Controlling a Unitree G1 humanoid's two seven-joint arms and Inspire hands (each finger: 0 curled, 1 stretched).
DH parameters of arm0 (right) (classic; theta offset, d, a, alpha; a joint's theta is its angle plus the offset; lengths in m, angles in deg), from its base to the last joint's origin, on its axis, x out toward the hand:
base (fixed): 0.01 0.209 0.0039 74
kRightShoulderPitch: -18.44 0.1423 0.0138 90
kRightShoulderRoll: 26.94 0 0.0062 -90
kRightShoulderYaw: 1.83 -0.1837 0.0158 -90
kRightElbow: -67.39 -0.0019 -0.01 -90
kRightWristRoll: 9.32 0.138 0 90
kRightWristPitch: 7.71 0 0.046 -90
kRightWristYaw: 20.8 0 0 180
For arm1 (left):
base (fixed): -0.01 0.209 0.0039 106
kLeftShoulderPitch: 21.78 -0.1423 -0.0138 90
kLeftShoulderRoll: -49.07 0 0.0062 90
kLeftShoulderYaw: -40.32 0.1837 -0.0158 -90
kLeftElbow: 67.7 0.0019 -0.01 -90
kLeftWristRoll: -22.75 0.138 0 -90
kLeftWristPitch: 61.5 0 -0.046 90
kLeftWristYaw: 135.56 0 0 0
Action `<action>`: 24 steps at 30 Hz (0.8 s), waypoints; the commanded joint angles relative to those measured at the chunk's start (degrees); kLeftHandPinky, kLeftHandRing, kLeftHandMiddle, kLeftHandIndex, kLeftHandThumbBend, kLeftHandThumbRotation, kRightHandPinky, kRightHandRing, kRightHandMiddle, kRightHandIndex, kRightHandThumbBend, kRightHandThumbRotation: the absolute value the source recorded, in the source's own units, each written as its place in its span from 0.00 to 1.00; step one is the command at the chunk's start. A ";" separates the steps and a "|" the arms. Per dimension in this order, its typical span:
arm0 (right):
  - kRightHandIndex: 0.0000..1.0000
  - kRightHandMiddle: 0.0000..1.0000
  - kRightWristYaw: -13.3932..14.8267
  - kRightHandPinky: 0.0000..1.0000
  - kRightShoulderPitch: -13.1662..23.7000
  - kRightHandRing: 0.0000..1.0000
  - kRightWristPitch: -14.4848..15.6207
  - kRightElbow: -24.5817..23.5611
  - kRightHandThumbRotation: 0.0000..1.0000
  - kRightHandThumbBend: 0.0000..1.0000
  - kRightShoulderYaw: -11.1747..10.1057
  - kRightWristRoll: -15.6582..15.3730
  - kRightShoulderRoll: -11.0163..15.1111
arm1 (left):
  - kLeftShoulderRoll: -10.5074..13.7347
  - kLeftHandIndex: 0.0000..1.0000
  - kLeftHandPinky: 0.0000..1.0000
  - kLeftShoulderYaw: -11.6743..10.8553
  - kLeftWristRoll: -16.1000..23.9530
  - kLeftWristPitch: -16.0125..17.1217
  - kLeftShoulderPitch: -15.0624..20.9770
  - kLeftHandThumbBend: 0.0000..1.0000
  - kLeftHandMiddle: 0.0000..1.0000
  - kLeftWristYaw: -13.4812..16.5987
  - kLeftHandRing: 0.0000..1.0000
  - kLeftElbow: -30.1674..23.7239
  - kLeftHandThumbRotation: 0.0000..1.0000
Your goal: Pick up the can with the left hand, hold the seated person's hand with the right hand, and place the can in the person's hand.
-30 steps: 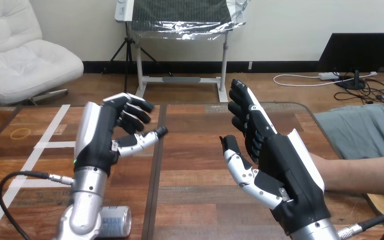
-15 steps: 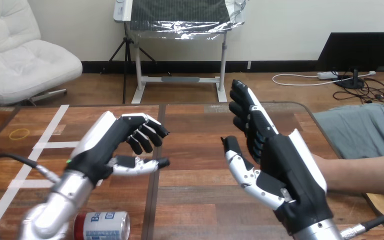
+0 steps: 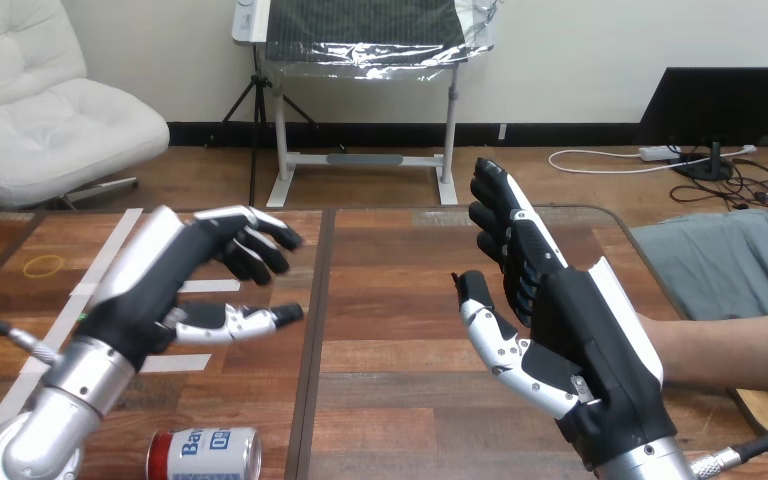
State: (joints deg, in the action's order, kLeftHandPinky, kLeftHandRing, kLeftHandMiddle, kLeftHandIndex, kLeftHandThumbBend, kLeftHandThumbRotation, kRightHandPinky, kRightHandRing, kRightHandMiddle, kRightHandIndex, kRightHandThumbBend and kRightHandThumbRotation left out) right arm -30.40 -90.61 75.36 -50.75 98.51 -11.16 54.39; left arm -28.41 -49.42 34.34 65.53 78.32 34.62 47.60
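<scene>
From the head view, the left hand (image 3: pixel 165 292) hovers over the wooden table (image 3: pixel 400 290), fingers loosely bent and spread above an outstretched thumb, holding nothing. The can (image 3: pixel 205 456) lies on its side at the table's near edge, just beside the left forearm (image 3: pixel 52 408) and below the hand, untouched. The right hand (image 3: pixel 582 340) stands edge-up, fingers straight and pressed together, thumb apart. The person's forearm (image 3: pixel 730 345) reaches in behind it (whether the two touch, I cannot tell).

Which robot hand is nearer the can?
The left hand, open, close to the can lying on its side. The right hand stands off by the person's forearm.
</scene>
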 commanded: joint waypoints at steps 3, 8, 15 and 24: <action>1.00 0.99 -0.64 1.00 1.82 0.99 -1.49 -0.74 0.00 0.00 -1.18 1.25 0.36 | -2.14 0.63 0.53 -0.68 -0.65 2.65 3.33 0.65 0.57 2.50 0.52 2.32 0.00; 1.00 0.99 -0.78 1.00 1.90 0.98 -1.55 -0.59 0.00 0.00 -1.35 1.34 0.25 | -3.05 0.62 0.51 -0.43 -0.16 3.54 3.35 0.64 0.57 3.58 0.52 3.21 0.00; 1.00 0.98 -0.86 1.00 1.96 0.97 -1.29 -0.66 0.00 0.00 -1.48 1.47 0.29 | -3.94 0.63 0.50 0.04 0.62 2.44 2.53 0.64 0.58 3.86 0.52 2.01 0.01; 0.99 0.96 -0.95 1.00 2.19 0.95 -1.71 -0.30 0.00 0.00 -1.82 1.34 0.32 | -3.69 0.63 0.53 0.03 0.67 1.68 1.70 0.64 0.58 2.75 0.54 -0.06 0.06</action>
State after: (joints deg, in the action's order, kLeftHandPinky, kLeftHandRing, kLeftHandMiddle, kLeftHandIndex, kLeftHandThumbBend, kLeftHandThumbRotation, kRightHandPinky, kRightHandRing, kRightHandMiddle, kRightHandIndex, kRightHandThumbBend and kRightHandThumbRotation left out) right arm -31.31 -90.64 75.36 -50.75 97.72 -10.22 54.42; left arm -32.68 -49.25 35.12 67.55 78.19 37.62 50.06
